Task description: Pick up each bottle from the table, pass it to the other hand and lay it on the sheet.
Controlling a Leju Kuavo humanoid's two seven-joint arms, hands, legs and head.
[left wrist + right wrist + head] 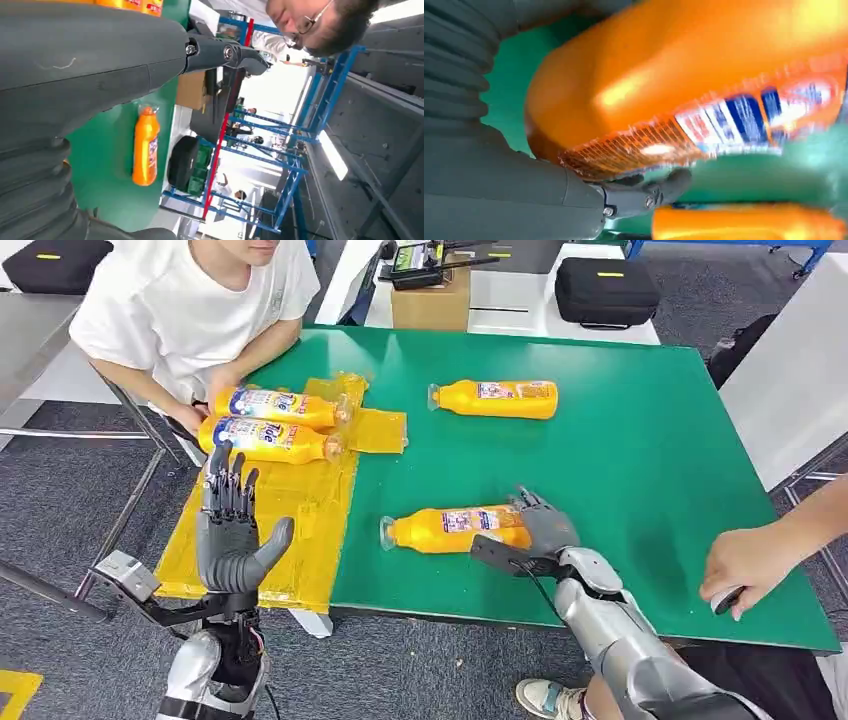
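Four orange bottles (pixel 455 528), one yellow sheet (pixel 300 510), one green table (pixel 620 470)

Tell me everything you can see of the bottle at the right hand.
The near bottle is orange plastic with a clear cap and a white, blue and red label. It is on its side, with the green table around it, cap toward the yellow sheet, off the sheet itself. The right hand is wrapped around its base end; the right wrist view shows the thumb at the upper edge of the bottle. Whether it is lifted off the table cannot be told.
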